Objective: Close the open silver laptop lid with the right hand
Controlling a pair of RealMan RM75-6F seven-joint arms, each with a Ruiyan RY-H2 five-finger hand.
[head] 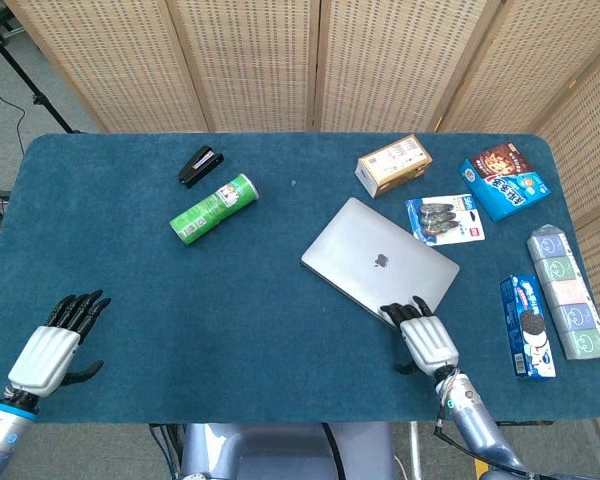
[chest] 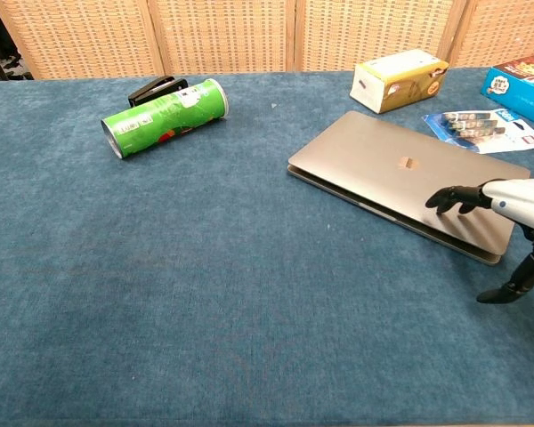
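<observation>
Setting: blue felt table (head: 130, 290) in front of woven screens; I work from the near edge, so everything lies within reach of my two arms.
Laptop (head: 378, 256): silver, right of centre, set at an angle. Its lid is still slightly ajar; in the chest view only a thin seam shows along the near edge, so I judge the closing all but done.
Right hand (head: 423, 337): rests at the laptop's near-right corner, fingers (chest: 451, 196) stretched out flat with their tips on the lid, thumb hanging below off the edge. It grips nothing. I keep it flat because pressing down on the corner farthest from the hinge shuts the lid with least effort.
Left hand (head: 52, 346): parked at the near-left of the table, well apart from the laptop, fingers straight and spread, holding nothing. The task gives it no part, so I keep it out of the way.
Bystanders: green can (head: 213, 208) on its side and black stapler (head: 199, 165) to the far left; yellow box (head: 394, 164), blister pack (head: 445, 218) and snack boxes (head: 505, 181) to the right. The pack lies just beside the laptop's far-right edge, apart from the lid.
Next move, as I judge it: press the lid fully shut, then lift the right hand straight off, without dragging the laptop.
</observation>
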